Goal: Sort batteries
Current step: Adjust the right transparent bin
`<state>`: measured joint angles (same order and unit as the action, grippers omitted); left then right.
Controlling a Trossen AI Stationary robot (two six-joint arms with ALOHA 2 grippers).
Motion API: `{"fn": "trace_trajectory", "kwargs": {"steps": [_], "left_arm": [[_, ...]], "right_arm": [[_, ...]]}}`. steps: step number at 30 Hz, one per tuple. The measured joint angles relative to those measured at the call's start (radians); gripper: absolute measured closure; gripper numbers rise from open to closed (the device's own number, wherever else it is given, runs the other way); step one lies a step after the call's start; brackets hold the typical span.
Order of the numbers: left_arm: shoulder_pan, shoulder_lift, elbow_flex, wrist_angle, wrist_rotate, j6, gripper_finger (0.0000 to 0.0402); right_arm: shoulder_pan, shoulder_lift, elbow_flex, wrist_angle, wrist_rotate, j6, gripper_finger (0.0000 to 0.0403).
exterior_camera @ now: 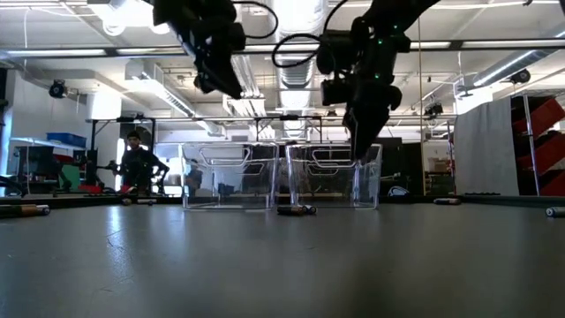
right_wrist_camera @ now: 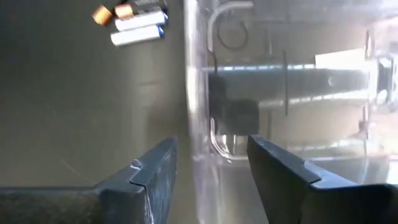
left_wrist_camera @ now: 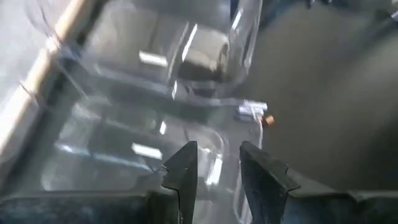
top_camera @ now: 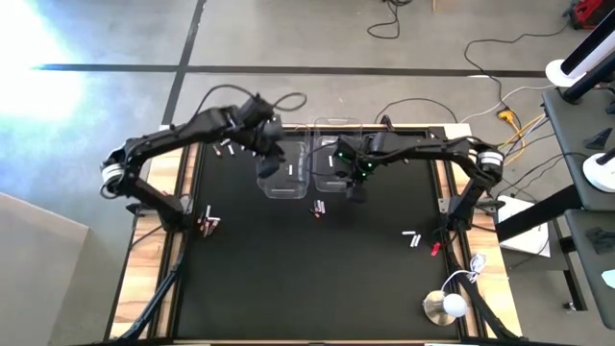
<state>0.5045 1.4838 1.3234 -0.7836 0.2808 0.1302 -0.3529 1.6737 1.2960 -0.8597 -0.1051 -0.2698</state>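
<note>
The left gripper [top_camera: 272,149] and right gripper [top_camera: 354,185], both released and grasping nothing, hover over two clear bins [top_camera: 282,163] while batteries [top_camera: 318,208] lie scattered on the black table [top_camera: 288,269].

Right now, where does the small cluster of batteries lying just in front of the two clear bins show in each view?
High view: battery cluster on the black mat, just below the gap between the bins.
Low view: lying between the two bins.
Left wrist view: beyond the bin corner.
Right wrist view: beside the bin wall.
Shared landmark: the right clear bin.
</note>
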Motion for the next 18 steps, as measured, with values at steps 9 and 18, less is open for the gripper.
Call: {"fn": "trace_trajectory", "kwargs": {"steps": [9,18], "left_arm": [[0.015,-0.016,-0.231,0.102,-0.009,-0.128,0.0302],[0.021,0.013,-0.258,0.208,0.023,-0.121,0.0302]], "right_arm": [[-0.033,-0.018,-0.003,-0.145,0.001,0.050,0.0223],[-0.031,-0.027,-0.011,-0.178,0.000,0.200,0.0225]]}}
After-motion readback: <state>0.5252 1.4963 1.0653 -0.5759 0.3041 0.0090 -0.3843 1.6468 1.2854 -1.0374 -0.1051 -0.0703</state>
